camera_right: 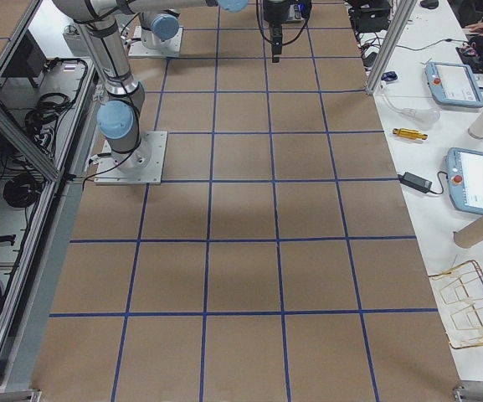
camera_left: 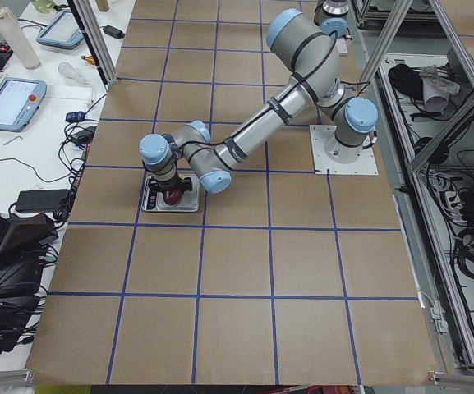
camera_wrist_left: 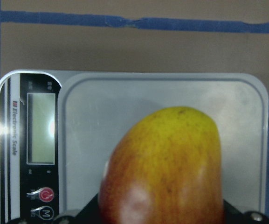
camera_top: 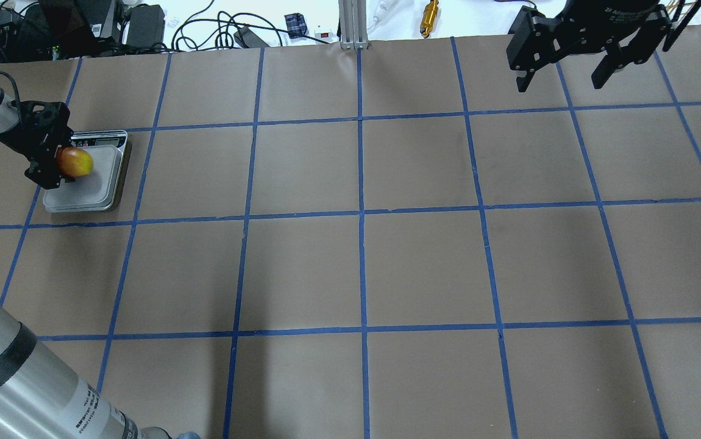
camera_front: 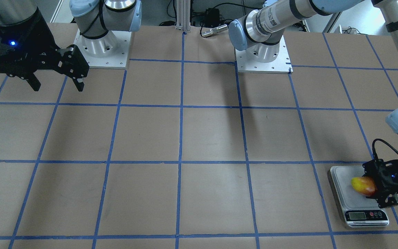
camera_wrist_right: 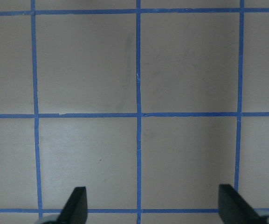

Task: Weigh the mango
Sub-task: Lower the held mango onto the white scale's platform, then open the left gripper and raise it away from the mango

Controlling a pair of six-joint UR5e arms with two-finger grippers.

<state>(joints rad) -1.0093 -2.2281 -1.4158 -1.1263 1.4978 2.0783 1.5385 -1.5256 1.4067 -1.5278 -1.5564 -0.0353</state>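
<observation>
The mango [camera_front: 362, 185], yellow blending to orange-red, is held over the grey plate of a small digital scale [camera_front: 343, 174] at the table's left end. My left gripper [camera_front: 374, 187] is shut on the mango's red end. The overhead view shows the mango [camera_top: 75, 162], the scale [camera_top: 102, 186] and the left gripper [camera_top: 58, 163]. In the left wrist view the mango [camera_wrist_left: 164, 168] fills the lower middle, in front of the scale [camera_wrist_left: 125, 107], whose display is blank. I cannot tell whether the mango touches the plate. My right gripper [camera_top: 564, 64] hangs open and empty above the far right, and also shows in the front-facing view [camera_front: 57, 87] and the right wrist view [camera_wrist_right: 154, 205].
The table is brown paper with a blue tape grid. Two arm bases [camera_front: 103, 48] [camera_front: 263, 57] stand on the robot's side. A brass cylinder [camera_top: 430, 11] and cables lie beyond the far edge. An operators' bench with tablets [camera_right: 475, 180] runs along the table's far side.
</observation>
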